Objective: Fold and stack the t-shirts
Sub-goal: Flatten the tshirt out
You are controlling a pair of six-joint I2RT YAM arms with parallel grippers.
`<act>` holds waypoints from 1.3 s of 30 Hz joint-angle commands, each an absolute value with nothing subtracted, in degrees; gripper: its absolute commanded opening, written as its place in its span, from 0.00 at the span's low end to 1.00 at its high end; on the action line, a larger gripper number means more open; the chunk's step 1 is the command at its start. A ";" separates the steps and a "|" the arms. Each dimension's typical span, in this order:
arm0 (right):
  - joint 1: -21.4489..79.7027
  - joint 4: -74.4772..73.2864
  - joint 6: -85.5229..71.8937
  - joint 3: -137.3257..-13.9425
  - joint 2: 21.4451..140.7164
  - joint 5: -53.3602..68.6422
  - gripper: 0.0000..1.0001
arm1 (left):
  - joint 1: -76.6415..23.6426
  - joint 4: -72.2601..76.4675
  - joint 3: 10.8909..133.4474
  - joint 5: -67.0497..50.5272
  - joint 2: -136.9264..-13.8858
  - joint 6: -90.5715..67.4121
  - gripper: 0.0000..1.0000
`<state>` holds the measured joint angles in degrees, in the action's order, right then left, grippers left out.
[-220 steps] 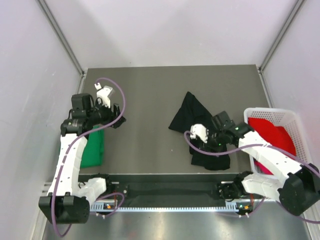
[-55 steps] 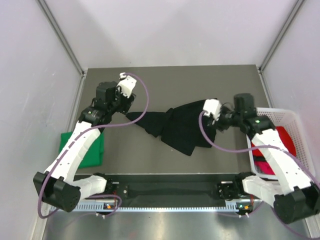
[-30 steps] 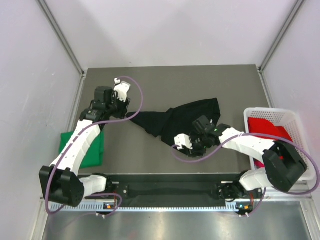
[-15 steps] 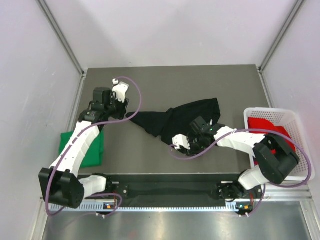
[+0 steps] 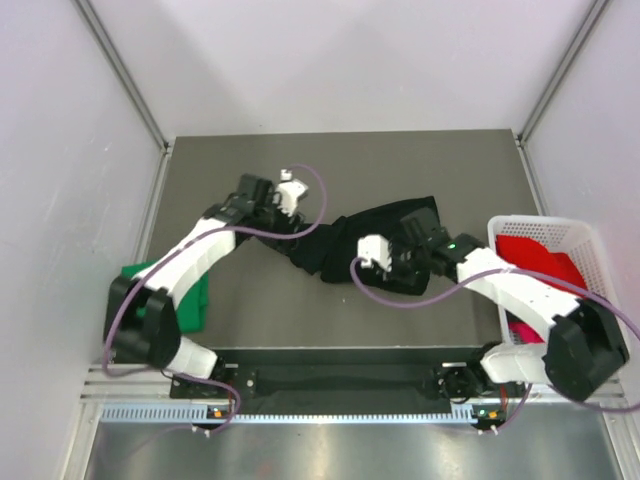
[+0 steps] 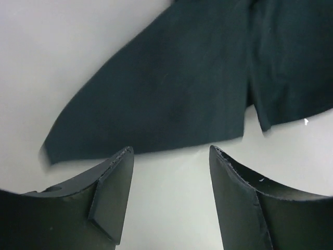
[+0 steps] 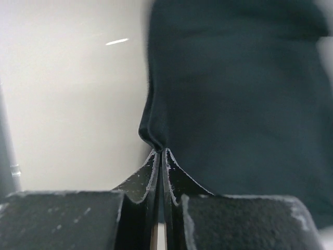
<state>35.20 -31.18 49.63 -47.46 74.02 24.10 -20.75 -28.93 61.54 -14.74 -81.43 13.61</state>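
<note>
Left hand (image 6: 169,153) shifted toward frame centre, spread above black t-shirt (image 6: 182,88) (soft, matte, creased); right hand (image 7: 160,152) pinching its folded edge; smooth grey table (image 5: 400,170).

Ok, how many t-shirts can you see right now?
3 clearly: the black t-shirt spread centrally, the green t-shirt at the left edge of the table, the red t-shirt in the white basket. A pink patch low in the basket may be a fourth; others could be hidden beneath.
</note>
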 commanded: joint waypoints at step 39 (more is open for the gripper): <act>23.65 -32.25 43.68 -52.11 61.97 24.96 0.01 | -31.92 -42.10 110.91 1.58 -114.71 13.45 0.00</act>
<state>25.43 -32.75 44.12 -48.14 65.56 24.97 -35.94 -43.83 106.61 -1.15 -123.42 13.17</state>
